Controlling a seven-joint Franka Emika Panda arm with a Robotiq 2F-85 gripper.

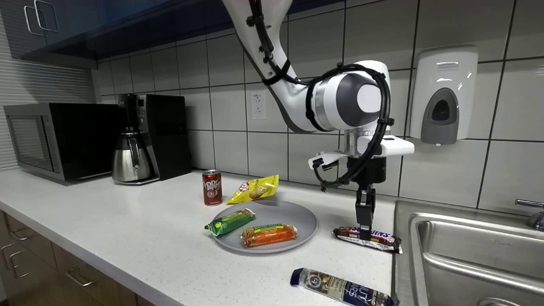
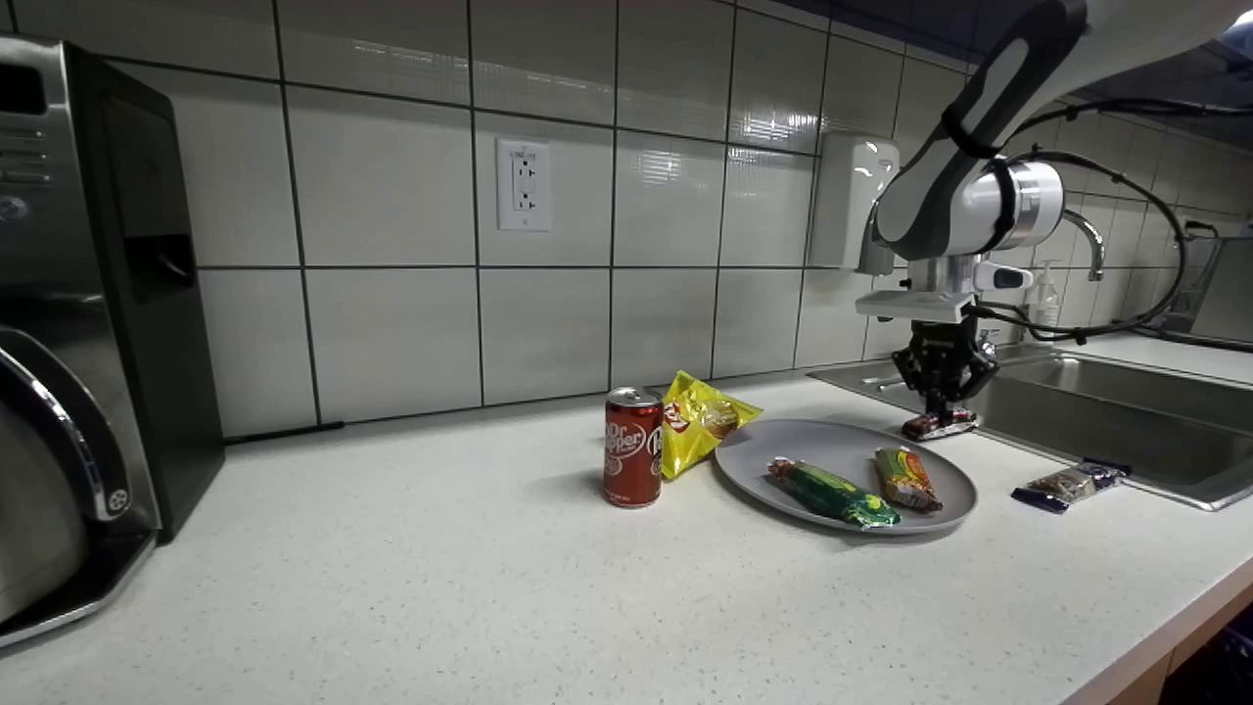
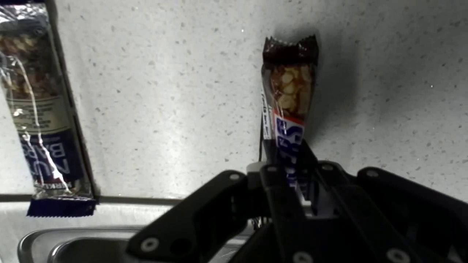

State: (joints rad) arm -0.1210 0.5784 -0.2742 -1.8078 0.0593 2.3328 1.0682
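In an exterior view: pointing straight down with the gripper (image 1: 365, 233), set on the Snickers (image 1: 384, 237) roughly at mid-length. Flat on the counter (image 1: 170, 238), beside the plate (image 1: 297, 214), with its right end at the edge of the sink (image 1: 406, 263). Could snag on that edge if dragged sideways instead of raised first. Could also shove the nut bar (image 1: 345, 290), lying in front, if swung low in that direction. Worth minding the cable (image 1: 385, 100): looped outward near the dispenser (image 1: 446, 95) as seen here, hence liable to catch on a big turn.

In an exterior view: placed just past the far rim of the plate. On too low a path over there, liable to clip the green bar (image 2: 832, 494) or orange bar (image 2: 905, 478), lying on the plate, or to tip the plate itself. On a longer sweep, likely to topple the can (image 2: 633, 450), upright beside the yellow bag (image 2: 695, 431).

Wrist view: closed down to Snickers width, with fingers (image 3: 275, 179) pressed to both sides, thus gripping it. Can't tell how firmly. Could slip on slick wrapper under a light squeeze; could crush the Snickers under a hard one. Could pivot or droop if held off-centre, with one end mostly hidden under the fingers.
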